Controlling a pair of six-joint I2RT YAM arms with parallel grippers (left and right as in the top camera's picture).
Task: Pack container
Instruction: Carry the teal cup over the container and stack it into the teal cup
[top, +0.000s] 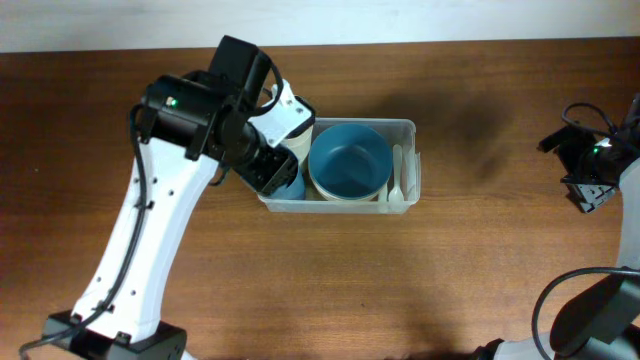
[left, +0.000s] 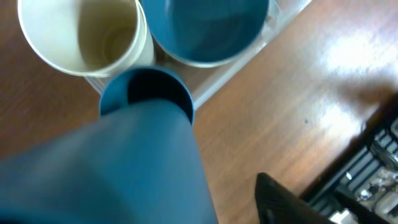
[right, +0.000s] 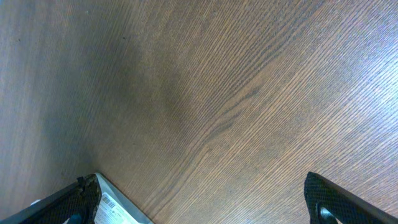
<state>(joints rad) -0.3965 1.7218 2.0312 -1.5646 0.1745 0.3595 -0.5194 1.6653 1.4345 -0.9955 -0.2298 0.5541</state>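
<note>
Packing was under way: the left tool (top: 278, 172), apparently pinching a blue cup (left: 149, 124), hung over the left end of the container (top: 405, 127) on the bench (top: 450, 280). Next, the cup would probably need lowering upright beside the cream cup (left: 81, 37) there. Well right of the container, the right tool (top: 588, 185) hovered, spread.

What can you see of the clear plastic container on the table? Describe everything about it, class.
The container is a clear, translucent plastic tub, rectangular with rounded corners and a rim, sitting upright on the wooden table. It holds a blue bowl, open side up, a white spoon along its right wall and a cream cup at its left end. A blue cup is at that end too, under the left arm, which hides that part from overhead.
</note>
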